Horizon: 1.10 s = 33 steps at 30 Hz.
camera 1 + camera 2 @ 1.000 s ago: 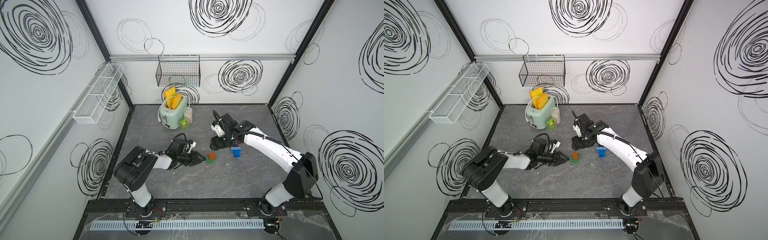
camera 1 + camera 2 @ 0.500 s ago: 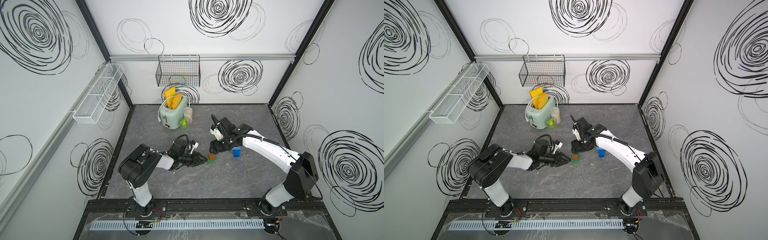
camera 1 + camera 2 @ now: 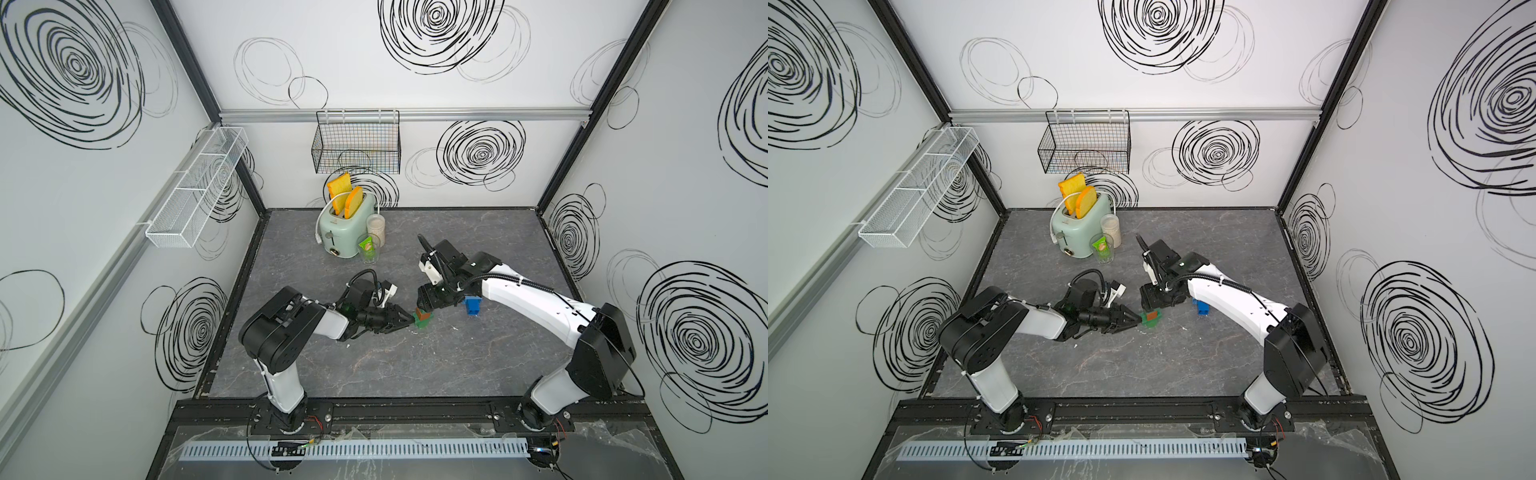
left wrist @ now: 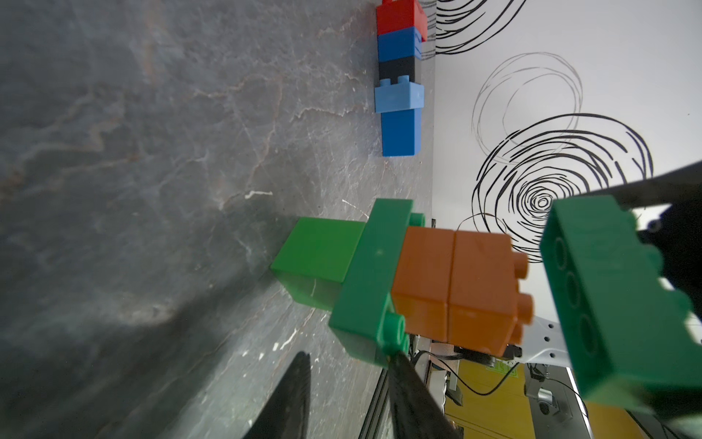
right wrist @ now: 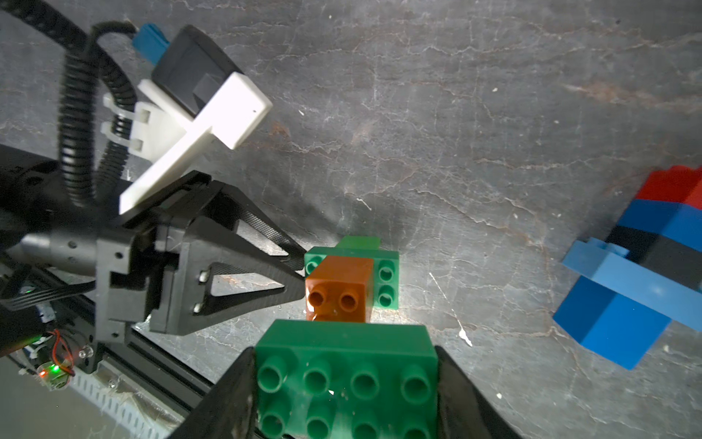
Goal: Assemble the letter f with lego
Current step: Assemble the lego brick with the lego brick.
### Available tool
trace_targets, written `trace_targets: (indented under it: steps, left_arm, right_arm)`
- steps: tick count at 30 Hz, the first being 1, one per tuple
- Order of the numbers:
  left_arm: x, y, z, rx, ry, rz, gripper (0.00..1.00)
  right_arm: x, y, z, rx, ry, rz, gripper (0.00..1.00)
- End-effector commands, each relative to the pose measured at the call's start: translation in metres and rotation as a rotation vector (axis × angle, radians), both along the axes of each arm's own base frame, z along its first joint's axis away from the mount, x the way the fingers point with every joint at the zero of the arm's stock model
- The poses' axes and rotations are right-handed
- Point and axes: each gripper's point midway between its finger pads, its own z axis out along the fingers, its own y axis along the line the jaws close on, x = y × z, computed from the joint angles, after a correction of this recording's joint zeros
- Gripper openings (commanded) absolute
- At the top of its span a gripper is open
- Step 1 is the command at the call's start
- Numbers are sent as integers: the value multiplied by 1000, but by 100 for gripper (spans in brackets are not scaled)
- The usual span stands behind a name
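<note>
Since a sec ago: right arm has come forward and down a little from just behind the green-and-orange stack (image 5: 338,283), and the left arm has slid up to it w/ jaws narrowing.

Right gripper (image 5: 343,357) is clamped on a dark-green 2x4 brick (image 4: 615,296), underside facing the top orange brick (image 4: 482,289). A small gap shows in the left wrist view, so it's not seated yet.

Left gripper (image 5: 302,270): jaws narrow, tips at the stack's side by the dark-green oblong brick (image 4: 374,273). Can't tell if it's pinching or just bracing.

Stack stands approx mid-tabletop (image 3: 415,365), on a light-green base brick (image 4: 319,251). Blue stack (image 3: 473,305) is just beside it, toward the right edge.

Prob. meaning: the F's top bar is lined up, and press-down comes next w/ the left steadying.
</note>
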Motion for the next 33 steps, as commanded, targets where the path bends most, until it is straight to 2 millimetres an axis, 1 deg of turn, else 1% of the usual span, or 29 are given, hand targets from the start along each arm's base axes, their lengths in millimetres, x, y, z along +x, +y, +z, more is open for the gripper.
trace_targets:
  steps: [1,16,33]
  left_arm:
    - [5,-7,10,-36,-32,-11,38]
    - [5,-6,8,-33,-26,-6,37]
    - [4,-5,8,-31,-25,-2,37]
  right_arm:
    - [2,-2,0,-3,-21,-33,55]
    - [4,1,-4,-2,-22,-37,55]
    - [1,0,-14,-15,-11,-44,55]
